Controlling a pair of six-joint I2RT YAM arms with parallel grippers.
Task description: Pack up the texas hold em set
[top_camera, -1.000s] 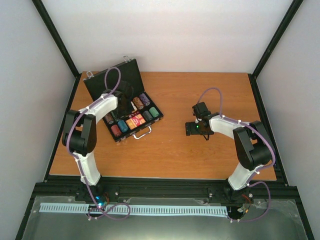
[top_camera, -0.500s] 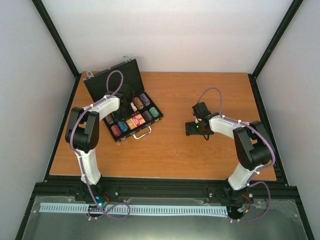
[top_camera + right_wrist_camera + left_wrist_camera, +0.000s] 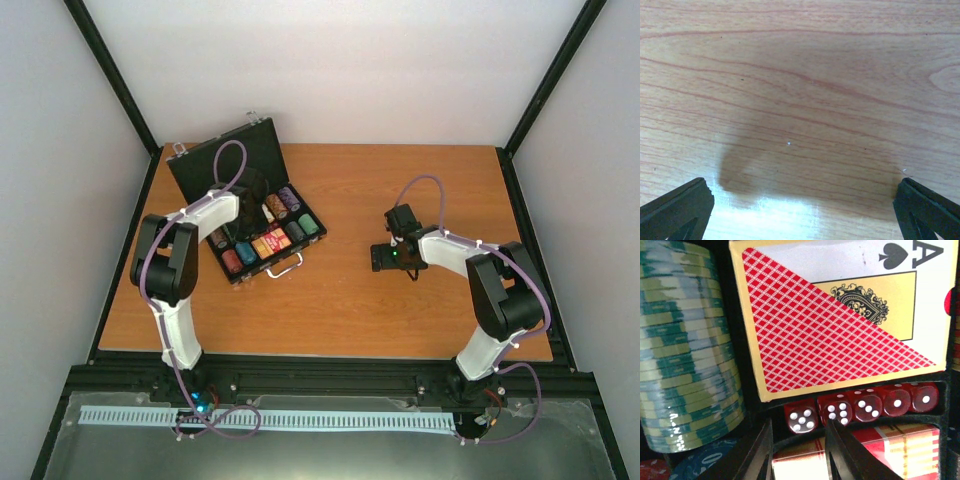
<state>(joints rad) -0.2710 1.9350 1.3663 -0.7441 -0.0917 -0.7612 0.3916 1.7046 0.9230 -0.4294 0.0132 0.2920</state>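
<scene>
The black briefcase (image 3: 215,160) lies open at the back left, lid raised, holding multicoloured chip stacks (image 3: 290,200) and red/orange card boxes (image 3: 270,242). My left gripper (image 3: 248,192) is down inside the case. In the left wrist view it (image 3: 800,430) is open, its fingertips (image 3: 832,427) on either side of the leftmost die (image 3: 801,417) in a row of dark-red dice (image 3: 880,402). The die is not clamped. A red card box (image 3: 840,325) lies beyond the dice and another (image 3: 900,450) in front. My right gripper (image 3: 380,258) is open and empty over bare wood (image 3: 802,192).
A green-and-white chip stack (image 3: 685,350) stands close to the left of my left fingers, with a blue chip (image 3: 695,465) below it. The case's silver handle (image 3: 285,266) faces the table's middle. The wooden table (image 3: 400,310) is walled by black frame posts.
My left arm has shifted slightly over the case, its elbow moving a little toward the back. The right arm has not moved.
</scene>
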